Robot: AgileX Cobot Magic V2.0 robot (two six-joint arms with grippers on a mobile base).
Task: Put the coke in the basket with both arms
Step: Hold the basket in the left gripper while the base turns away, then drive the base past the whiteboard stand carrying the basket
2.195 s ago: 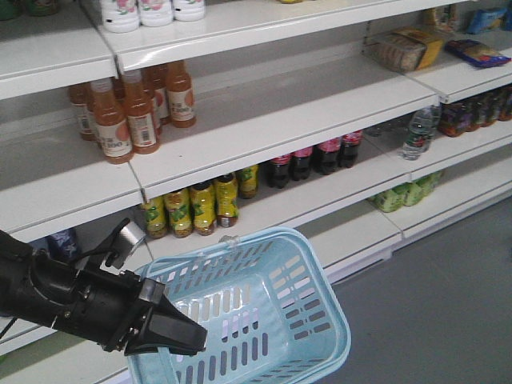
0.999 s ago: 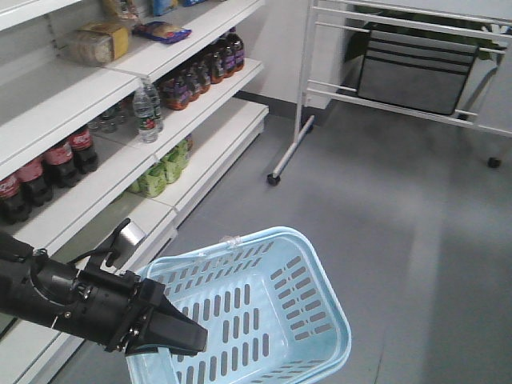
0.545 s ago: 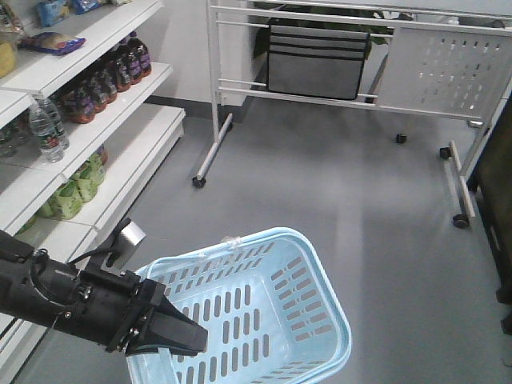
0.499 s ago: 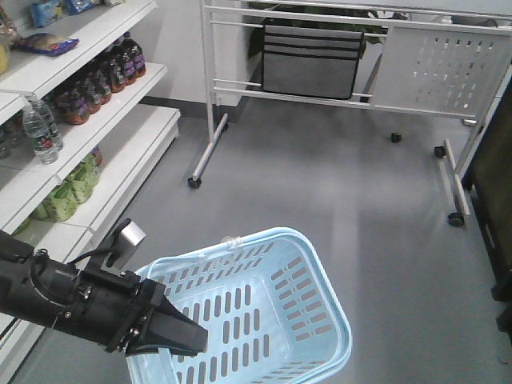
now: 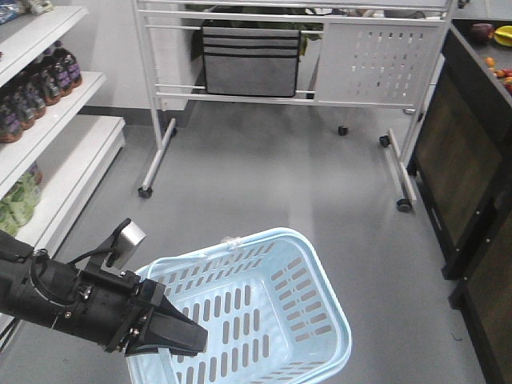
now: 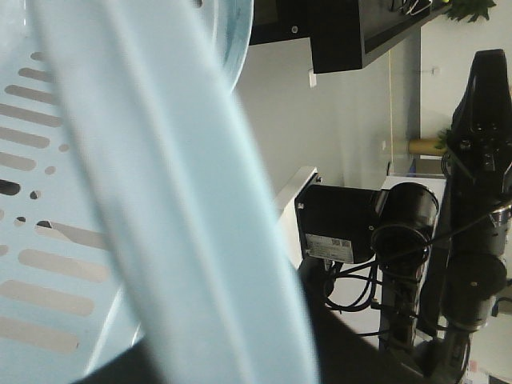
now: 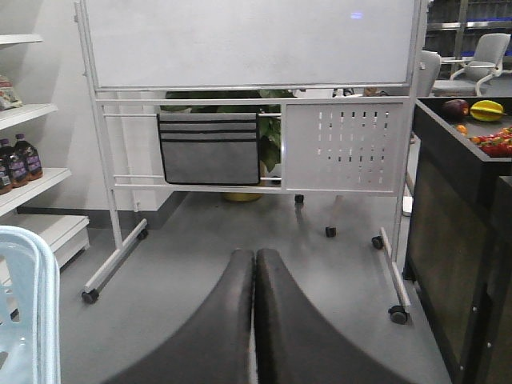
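The pale blue basket hangs low in the front view, empty, held above the grey floor. My left gripper is shut on the basket's near-left rim. In the left wrist view that rim runs down the left half as a blurred blue band, and the jaws are hidden behind it. My right gripper is shut and empty, with its fingers pressed together, pointing over the open floor. The basket's edge shows at the left of the right wrist view. The right arm shows in the left wrist view. The coke is out of view.
A white shelf unit with dark purple-labelled bottles and green packs stands at the left. A wheeled whiteboard stand with a grey pouch stands ahead. A dark counter with fruit runs along the right.
The whole view has swung right. The shelves with the cola bottles have slid out to the left, and the whiteboard stand and dark counter have come in. The left gripper keeps holding the basket.
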